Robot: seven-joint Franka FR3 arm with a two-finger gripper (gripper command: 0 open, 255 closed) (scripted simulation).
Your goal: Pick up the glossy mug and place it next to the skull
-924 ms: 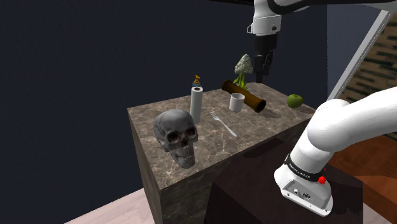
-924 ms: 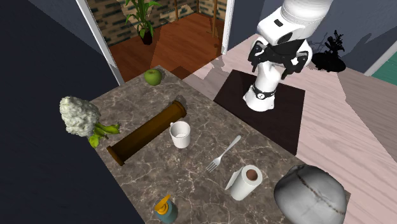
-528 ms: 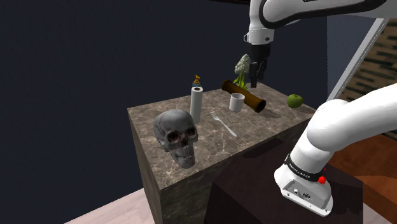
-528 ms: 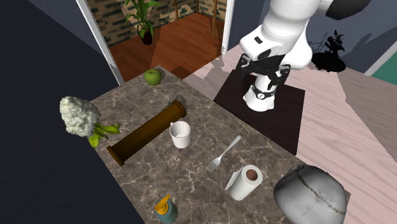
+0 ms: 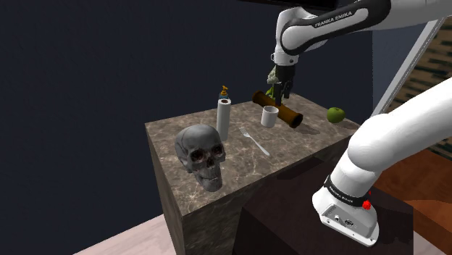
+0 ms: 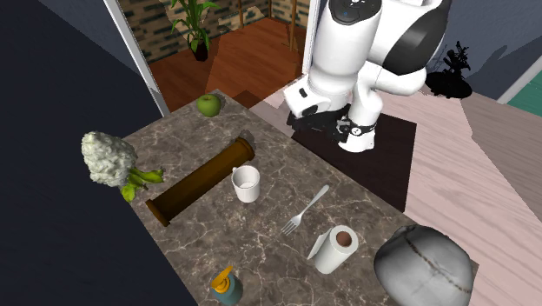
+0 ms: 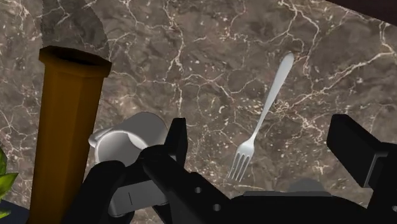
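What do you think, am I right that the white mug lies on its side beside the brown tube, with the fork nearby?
Not quite: the white mug stands upright, opening upward, as the second exterior view shows. It is indeed beside the brown tube, with the fork nearby.

Rounded white arm [image 5: 391, 138] with dark joints, lettered FRANKA EMIKA. Black gripper [image 5: 279, 93]; red dot [image 5: 366, 205] above the stand [image 5: 290, 224].
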